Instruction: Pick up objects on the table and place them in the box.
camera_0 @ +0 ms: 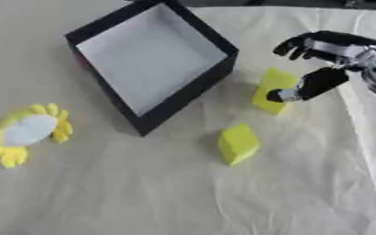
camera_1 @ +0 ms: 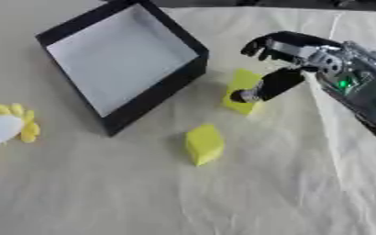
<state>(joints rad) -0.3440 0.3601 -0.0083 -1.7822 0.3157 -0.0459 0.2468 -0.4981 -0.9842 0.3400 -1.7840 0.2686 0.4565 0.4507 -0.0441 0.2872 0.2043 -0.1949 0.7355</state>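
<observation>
A black box point(camera_0: 185, 90) with a pale grey floor stands at the upper middle, holding nothing. Two yellow blocks lie to its right: one point(camera_0: 272, 87) close to the box's right corner, the other point(camera_0: 238, 143) nearer me in the middle. A yellow flower-shaped toy point(camera_0: 27, 131) with a white centre lies at the left edge. My right hand point(camera_0: 319, 64) comes in from the upper right and hovers at the upper yellow block, thumb low in front of it, fingers curled above it. Nothing is held. My left hand shows in neither view.
A pale cream cloth point(camera_0: 143, 197) with wrinkles covers the table. My right forearm point(camera_1: 360, 87) crosses the upper right corner. A fold in the cloth point(camera_0: 360, 133) runs down the right side.
</observation>
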